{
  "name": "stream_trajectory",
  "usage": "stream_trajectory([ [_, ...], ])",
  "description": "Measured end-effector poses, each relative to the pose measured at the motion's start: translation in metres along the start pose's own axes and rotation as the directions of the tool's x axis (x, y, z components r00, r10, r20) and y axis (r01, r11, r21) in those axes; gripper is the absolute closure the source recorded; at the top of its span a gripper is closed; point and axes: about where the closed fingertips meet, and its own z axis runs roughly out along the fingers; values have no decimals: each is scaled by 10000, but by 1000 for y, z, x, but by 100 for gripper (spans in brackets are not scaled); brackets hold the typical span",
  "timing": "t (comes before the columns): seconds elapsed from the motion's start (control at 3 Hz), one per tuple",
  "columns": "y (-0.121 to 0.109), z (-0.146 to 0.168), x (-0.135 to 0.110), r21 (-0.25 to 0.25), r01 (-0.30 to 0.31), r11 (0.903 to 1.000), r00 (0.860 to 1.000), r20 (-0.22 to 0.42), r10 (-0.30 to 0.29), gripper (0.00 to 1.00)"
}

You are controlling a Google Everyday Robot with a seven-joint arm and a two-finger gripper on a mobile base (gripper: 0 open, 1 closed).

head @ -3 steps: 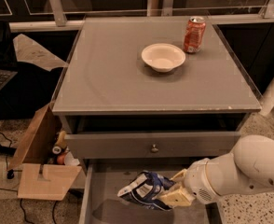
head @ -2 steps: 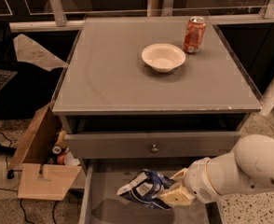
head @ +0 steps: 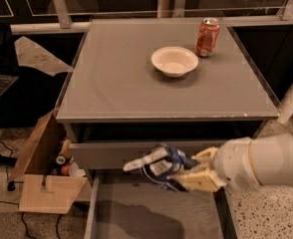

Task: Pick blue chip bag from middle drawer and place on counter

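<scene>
The blue chip bag (head: 159, 165) is crumpled dark blue with white patches. It hangs in the air above the open middle drawer (head: 136, 213), in front of the upper drawer's grey front. My gripper (head: 189, 171) comes in from the right on a thick white arm and is shut on the bag's right side, with pale fingers (head: 201, 179) above and below it. The bag casts a shadow on the drawer's flat grey floor. The counter (head: 121, 78) is the wide grey top above and behind.
A white bowl (head: 174, 60) and an orange-red soda can (head: 207, 37) stand on the counter, the can behind the bowl to the right. An open cardboard box (head: 44, 171) with small items sits on the floor at left. A railing runs behind the counter.
The bag has risen with my gripper from the drawer floor to the height of the upper drawer's front. The camera view has not shifted.
</scene>
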Motion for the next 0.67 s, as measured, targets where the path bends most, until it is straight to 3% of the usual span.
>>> stream_trajectory([
  [0.33,-20,-47,-55,1072,142,9941,9979,615,-209,100],
  [0.67,-37,-79,-98,2645,-567,9627,9913,1300,227,100],
])
